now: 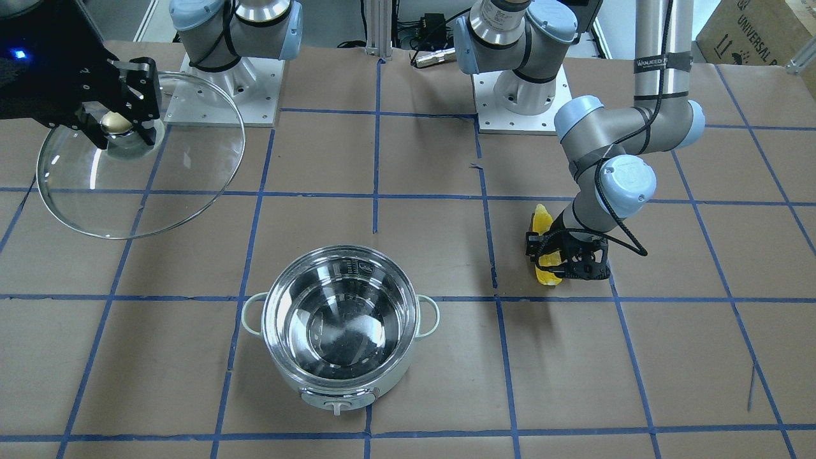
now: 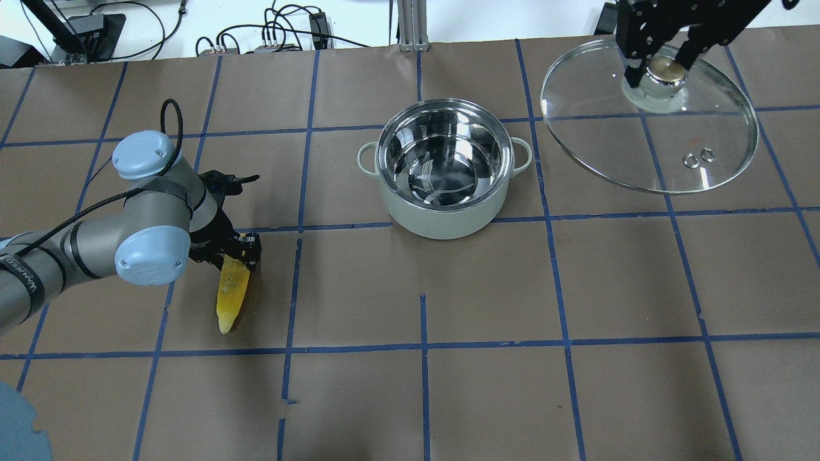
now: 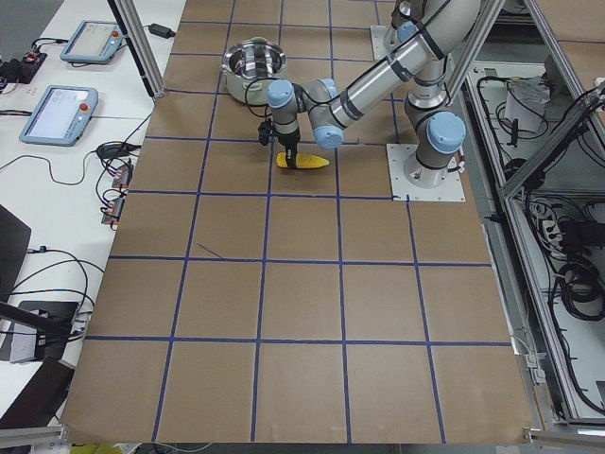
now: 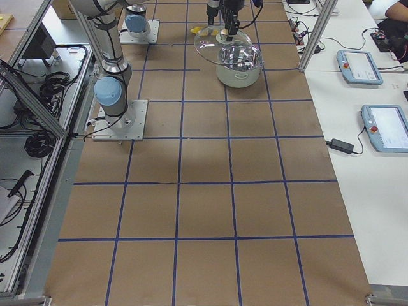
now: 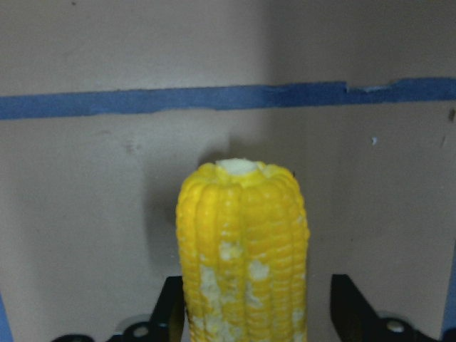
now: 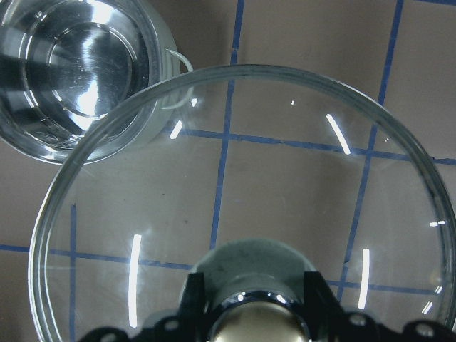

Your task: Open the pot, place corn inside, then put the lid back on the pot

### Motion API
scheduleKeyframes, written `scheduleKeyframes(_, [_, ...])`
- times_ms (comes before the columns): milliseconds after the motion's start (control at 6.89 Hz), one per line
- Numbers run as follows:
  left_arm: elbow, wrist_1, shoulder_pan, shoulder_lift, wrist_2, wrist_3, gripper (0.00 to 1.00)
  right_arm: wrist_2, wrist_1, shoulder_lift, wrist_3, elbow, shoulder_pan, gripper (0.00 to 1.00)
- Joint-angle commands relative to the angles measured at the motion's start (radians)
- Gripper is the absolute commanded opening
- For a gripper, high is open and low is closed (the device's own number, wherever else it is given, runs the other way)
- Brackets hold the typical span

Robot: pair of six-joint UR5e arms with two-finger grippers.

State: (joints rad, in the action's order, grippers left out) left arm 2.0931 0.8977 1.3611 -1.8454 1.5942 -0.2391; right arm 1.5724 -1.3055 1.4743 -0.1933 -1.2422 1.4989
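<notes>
The left gripper (image 2: 242,248) stands over the thick end of the corn (image 2: 232,296). The corn lies flat on the table (image 2: 576,288), its long axis crossing the line between the fingers and its thin tip pointing back toward the robot. The jaws are parted astride it, not closed. The left wrist view shows one finger (image 5: 169,310) close against the kernels and a gap before the other — the overhead view hides this under the wrist. Further on, to the robot's right, the pot (image 2: 442,211) stands open and empty. Farthest, the right gripper (image 2: 661,63) is clamped on the knob (image 2: 664,72) of the lid (image 2: 640,147) and holds it about level above the table — so the left arm is nearer the corn.
</notes>
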Motion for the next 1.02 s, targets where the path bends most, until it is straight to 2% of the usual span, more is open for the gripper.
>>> scheduleKeyframes(0, [-0.014, 0.009, 0.004, 0.012, 0.001, 0.007, 0.22, 0.008, -0.101, 0.06, 0.012, -0.103, -0.008, 0.06])
scheduleKeyframes(145, [-0.056, 0.054, 0.025, 0.031, -0.008, 0.067, 0.22, 0.002, -0.11, 0.082, 0.018, -0.123, -0.003, 0.06])
scheduleKeyframes(290, [-0.144, 0.138, 0.059, 0.047, -0.011, 0.093, 0.22, -0.002, -0.118, 0.095, 0.035, -0.138, -0.003, 0.06])
scheduleKeyframes(435, [-0.263, 0.262, 0.109, 0.045, -0.067, 0.13, 0.22, -0.002, -0.12, 0.098, 0.046, -0.143, -0.003, 0.06])
scheduleKeyframes(581, [-0.375, 0.335, 0.162, 0.034, -0.115, 0.208, 0.22, 0.0, -0.121, 0.098, 0.051, -0.145, -0.003, 0.06])
scheduleKeyframes(871, [-0.543, 0.345, 0.3, -0.009, -0.154, 0.291, 0.24, 0.001, -0.126, 0.097, 0.051, -0.146, -0.003, 0.06])
